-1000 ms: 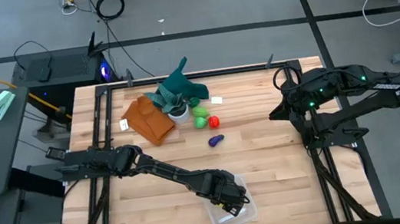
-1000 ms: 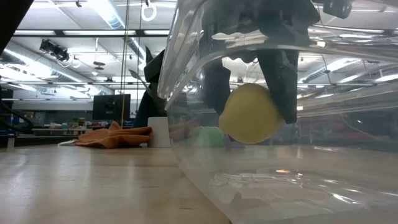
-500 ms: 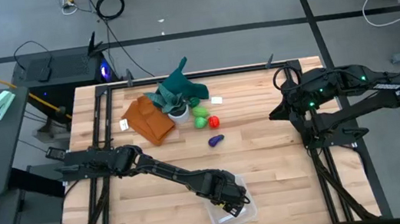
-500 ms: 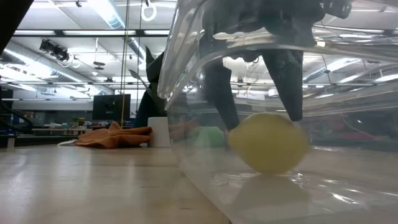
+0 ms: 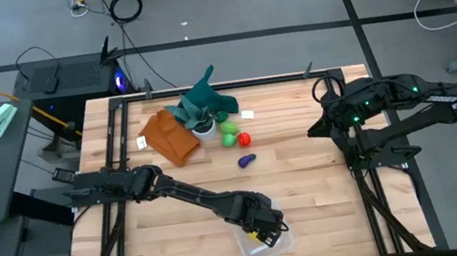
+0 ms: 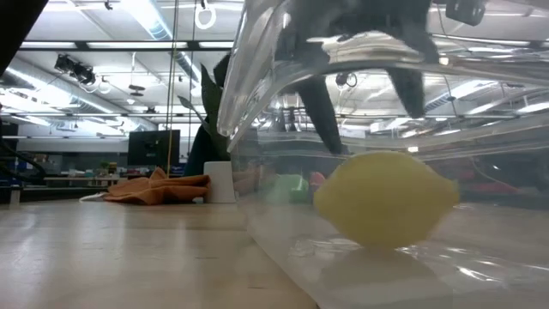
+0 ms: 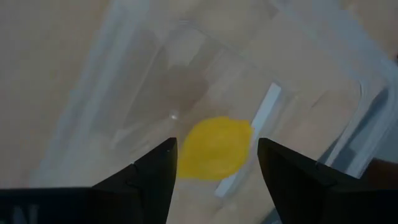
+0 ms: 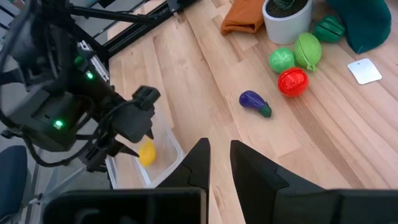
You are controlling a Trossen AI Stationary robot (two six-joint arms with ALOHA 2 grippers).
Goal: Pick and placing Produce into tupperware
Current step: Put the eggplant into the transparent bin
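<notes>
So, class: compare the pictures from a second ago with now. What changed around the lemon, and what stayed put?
The left gripper let go of the lemon: a second ago it was pinched between the fingers above the tupperware floor; now it rests on that floor, and the open fingers have lifted above it. The right gripper, the purple, red and green toys, pot and cloth stayed as they were.

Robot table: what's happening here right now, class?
The left hand is open above the clear tupperware at the table's near edge, and the yellow toy fruit rests on the container floor, free of the fingers. The purple, red and two green pieces are not yet packed; they lie on the table by the white pot. The right hand waits at the right side.
</notes>
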